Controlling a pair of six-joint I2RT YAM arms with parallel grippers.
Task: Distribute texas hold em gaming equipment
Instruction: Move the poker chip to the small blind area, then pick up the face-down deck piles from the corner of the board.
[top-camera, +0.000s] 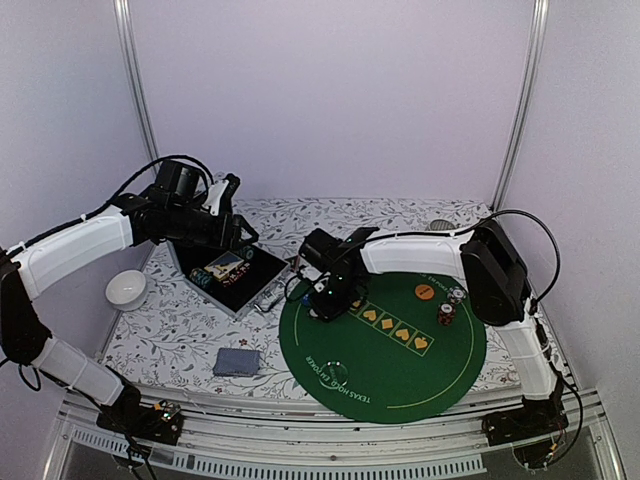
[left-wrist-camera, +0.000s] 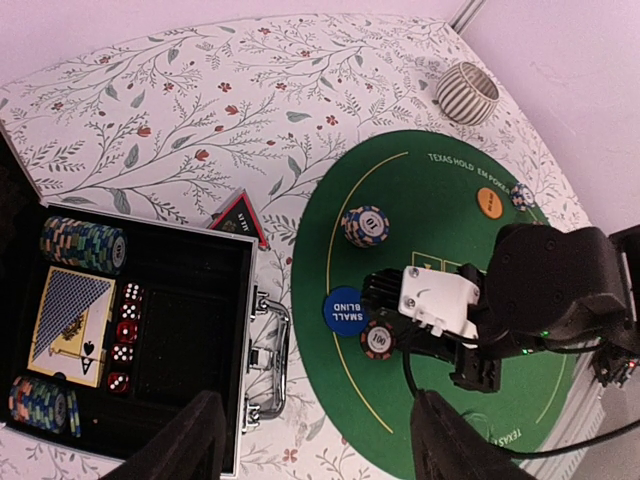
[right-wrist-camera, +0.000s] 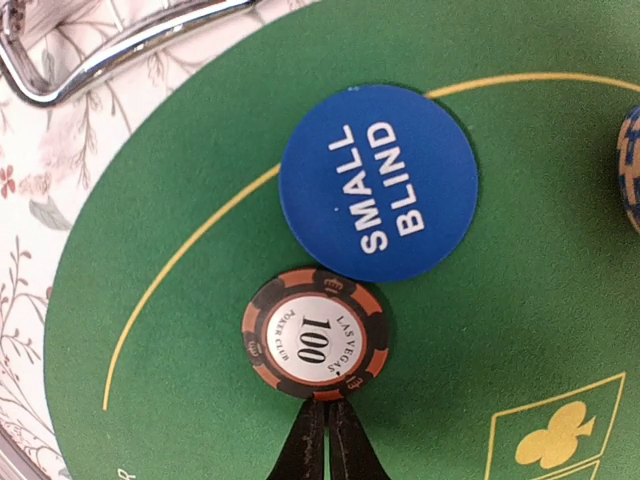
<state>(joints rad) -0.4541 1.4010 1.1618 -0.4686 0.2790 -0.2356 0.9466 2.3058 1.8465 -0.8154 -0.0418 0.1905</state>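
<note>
Floral cloth (top-camera: 180, 340) carries a green poker mat (top-camera: 400, 350) overhead, your right gripper (top-camera: 328, 305) at its 10 o'clock edge beside the open aluminium case (top-camera: 255, 275). From the left wrist, your left gripper (left-wrist-camera: 310, 445) hangs wide and empty over that case, chip rolls (left-wrist-camera: 82, 243) and cards (left-wrist-camera: 70, 320) inside, black triangle (left-wrist-camera: 240, 217) at its 1 o'clock. On the right wrist, fingertips (right-wrist-camera: 303, 450) pinched shut on nothing meet the 100 chip (right-wrist-camera: 316, 333) at its 6 o'clock; push toward 12 and you could shove it into the SMALL BLIND disc (right-wrist-camera: 378, 180) touching it there.
</note>
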